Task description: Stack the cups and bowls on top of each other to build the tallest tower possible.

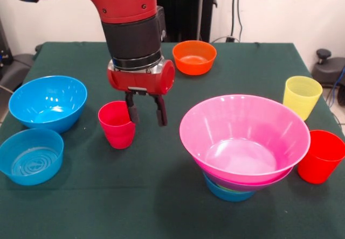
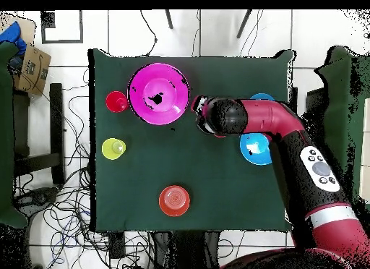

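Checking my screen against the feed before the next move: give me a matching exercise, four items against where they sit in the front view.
Items:
1. orange bowl
2. yellow cup
3. big pink bowl
4. red cup at the gripper

Places:
A. on top of the stack
B. far side, alone
C. one of the fingers by its rim
D. right edge, behind the other red cup

Pairs: 1-B, 2-D, 3-A, 4-C
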Controlling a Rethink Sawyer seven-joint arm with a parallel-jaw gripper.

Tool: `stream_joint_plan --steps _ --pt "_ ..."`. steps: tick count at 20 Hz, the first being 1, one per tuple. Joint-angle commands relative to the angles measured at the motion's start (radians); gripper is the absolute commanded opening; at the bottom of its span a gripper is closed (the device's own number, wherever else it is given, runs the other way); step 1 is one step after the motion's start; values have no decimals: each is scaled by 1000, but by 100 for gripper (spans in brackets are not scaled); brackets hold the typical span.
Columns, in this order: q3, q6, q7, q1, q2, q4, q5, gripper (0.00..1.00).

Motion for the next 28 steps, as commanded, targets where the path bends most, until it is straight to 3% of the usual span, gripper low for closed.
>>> stream_joint_plan --steps 1,6,15,22,28 --pt "45 54 -273 1 38 -56 -74 100" --pt "44 60 -277 -4 37 -54 -81 100" --pt "48 165 -342 -29 -45 -45 -78 100" --pt "44 161 -313 -23 -59 -29 -88 100" --pt "18 112 -269 -21 -66 43 -114 100"
